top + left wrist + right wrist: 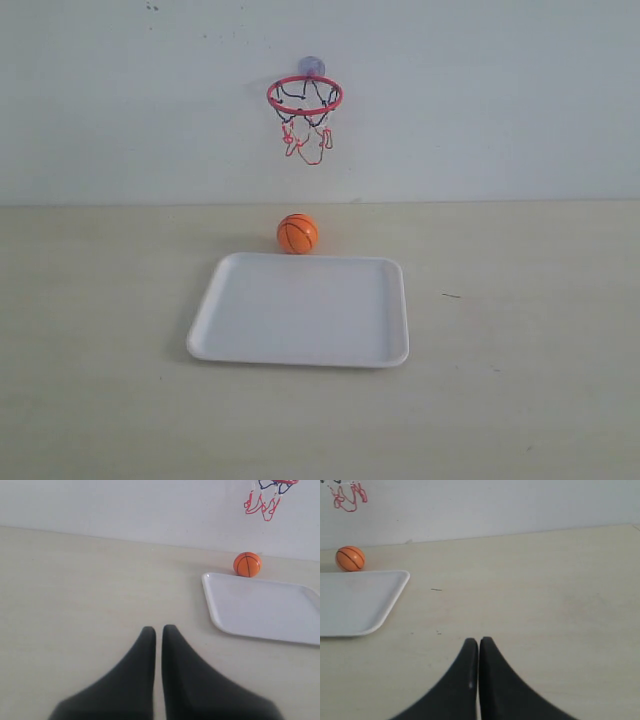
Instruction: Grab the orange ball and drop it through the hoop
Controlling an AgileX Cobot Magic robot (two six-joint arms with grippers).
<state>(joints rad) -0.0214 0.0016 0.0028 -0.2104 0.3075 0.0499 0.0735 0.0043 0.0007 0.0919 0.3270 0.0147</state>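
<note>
The orange ball (pixel 297 233) rests on the table just behind the white tray's far edge, directly below the hoop (pixel 304 96), whose red ring and dangling net hang from a suction cup on the wall. The left wrist view shows the ball (pixel 247 564) and part of the hoop's net (pixel 265 502) far ahead of my left gripper (pixel 159 630), which is shut and empty. In the right wrist view the ball (pixel 350 558) lies well away from my right gripper (pixel 478 642), also shut with nothing in it. Neither gripper appears in the exterior view.
A white rectangular tray (pixel 300 345) lies empty in the middle of the beige table, in front of the ball. A pale wall rises behind the table. A small dark mark (pixel 451 295) sits on the tabletop right of the tray.
</note>
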